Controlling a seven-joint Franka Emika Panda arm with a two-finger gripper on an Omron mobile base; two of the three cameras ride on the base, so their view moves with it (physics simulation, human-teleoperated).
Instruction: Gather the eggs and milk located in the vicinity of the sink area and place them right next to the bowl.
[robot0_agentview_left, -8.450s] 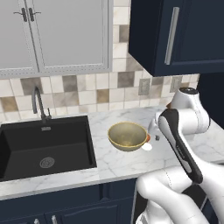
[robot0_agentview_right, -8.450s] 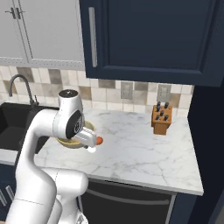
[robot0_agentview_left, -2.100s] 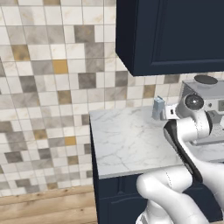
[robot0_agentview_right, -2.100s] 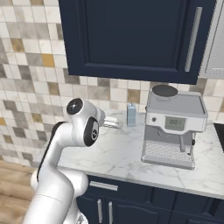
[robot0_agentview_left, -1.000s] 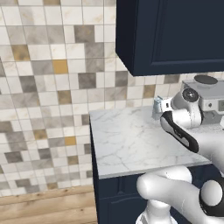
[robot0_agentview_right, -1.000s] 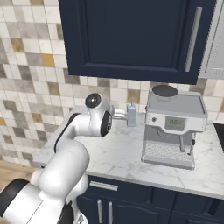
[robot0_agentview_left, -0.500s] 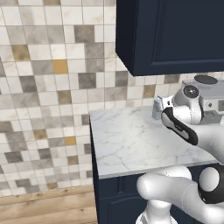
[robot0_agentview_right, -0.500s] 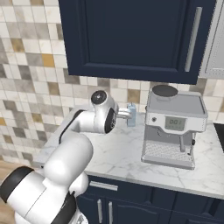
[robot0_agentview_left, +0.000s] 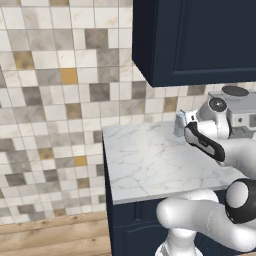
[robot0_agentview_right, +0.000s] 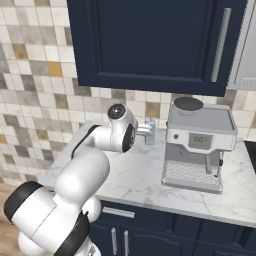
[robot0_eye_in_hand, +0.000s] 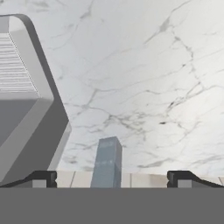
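The milk (robot0_agentview_right: 151, 134), a small pale blue-grey carton, stands upright at the back of the marble counter (robot0_agentview_left: 145, 160), close to the tiled wall. My gripper (robot0_agentview_right: 146, 130) reaches level toward it and stands open. In the hand view the milk (robot0_eye_in_hand: 107, 162) sits between the two wide-spread fingertips (robot0_eye_in_hand: 43, 177), touching neither, with my gripper (robot0_eye_in_hand: 112, 178) centred on it. From the left base view the milk (robot0_agentview_left: 178, 125) peeks out just left of my gripper (robot0_agentview_left: 186, 119). The eggs, the sink area and the bowl are out of view.
A grey coffee machine (robot0_agentview_right: 197, 145) stands right beside the carton, on its right; its side (robot0_eye_in_hand: 26, 100) fills the hand view's left. A dark blue cabinet (robot0_agentview_right: 150, 40) hangs above. The counter ends at its left edge (robot0_agentview_left: 105, 165) over a wooden floor.
The arm has stretched forward, bringing the open hand closer to the milk carton. The base has moved here from the sink area; the carton has stayed put.
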